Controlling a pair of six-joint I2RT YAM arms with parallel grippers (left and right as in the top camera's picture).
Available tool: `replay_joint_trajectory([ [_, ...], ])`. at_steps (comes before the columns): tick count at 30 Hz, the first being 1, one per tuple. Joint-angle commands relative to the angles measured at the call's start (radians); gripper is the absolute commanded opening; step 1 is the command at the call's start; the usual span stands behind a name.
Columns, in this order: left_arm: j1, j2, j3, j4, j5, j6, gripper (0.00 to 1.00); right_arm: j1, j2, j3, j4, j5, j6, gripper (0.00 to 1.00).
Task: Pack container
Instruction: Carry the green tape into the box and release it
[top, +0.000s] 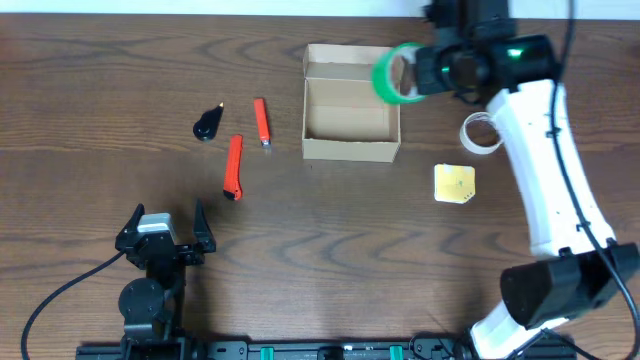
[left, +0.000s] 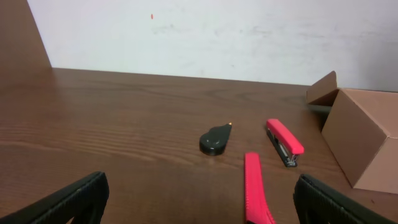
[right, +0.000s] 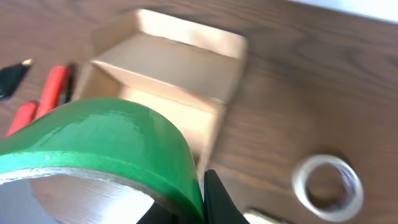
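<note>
Left hand (top: 167, 222) spread at 7 o'clock. Container (top: 350, 105) open at 12 o'clock on the surface (top: 300, 250). Right hand (top: 420, 72) pinches green tape roll (top: 393, 72) above its 3 o'clock wall; released here, we fear it clips the rim, rolling outside.

Robotics lab bench. Wood-grain table (top: 90, 100) against a plain white wall (left: 217, 37). Left arm (top: 150, 300) and right arm (top: 545, 170) stand at a rail (top: 300, 352) along the near edge, a cable (top: 60, 295) trailing. Stapler (top: 262, 122) and clear tape roll (top: 481, 133) lie well apart.
</note>
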Motion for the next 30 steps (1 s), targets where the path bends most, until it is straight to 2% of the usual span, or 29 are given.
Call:
replay_joint_trajectory([
  [1, -0.003, -0.008, -0.016, -0.047, -0.013, 0.006, 0.96, 0.056, 0.049, 0.006, 0.047, -0.029, -0.044, 0.01],
  [10, -0.003, -0.008, -0.016, -0.047, -0.013, 0.006, 0.96, 0.145, 0.196, 0.006, 0.211, 0.041, -0.043, 0.01],
  [30, -0.003, -0.008, -0.016, -0.047, -0.013, 0.006, 0.96, 0.16, 0.381, 0.006, 0.201, 0.087, -0.044, 0.01],
])
